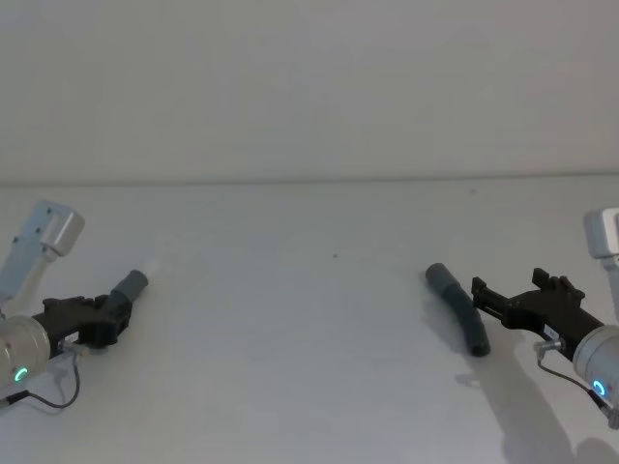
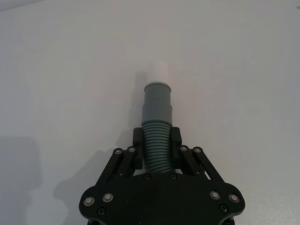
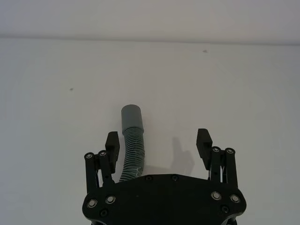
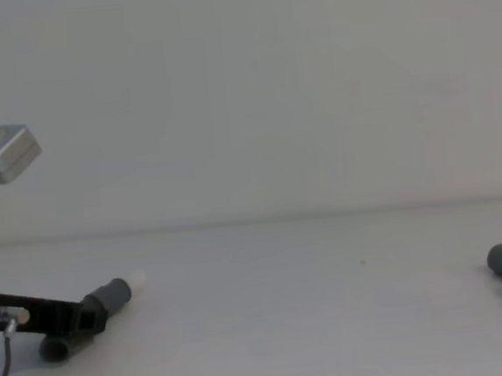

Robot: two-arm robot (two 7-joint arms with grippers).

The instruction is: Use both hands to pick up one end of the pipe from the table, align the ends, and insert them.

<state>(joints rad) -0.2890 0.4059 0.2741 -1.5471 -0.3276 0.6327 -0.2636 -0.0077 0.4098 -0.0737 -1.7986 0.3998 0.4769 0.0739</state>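
At 8 o'clock on the bench (image 1: 309, 387), find the left end effector (image 2: 157, 137) clamped on the ribs of the white-tipped pipe piece (image 2: 158, 105), tip aimed toward 1 o'clock. At 4 o'clock, find the right end effector (image 3: 158, 138) spread apart, with the socket pipe piece (image 1: 456, 307) flat on the bench at its 9 o'clock, long axis 11 to 5, socket cuff (image 3: 131, 117) at the far end, ribs close beside one finger rather than centred. Judging the right arm far nearer, expect a small sideways shift before closing on the ribs.
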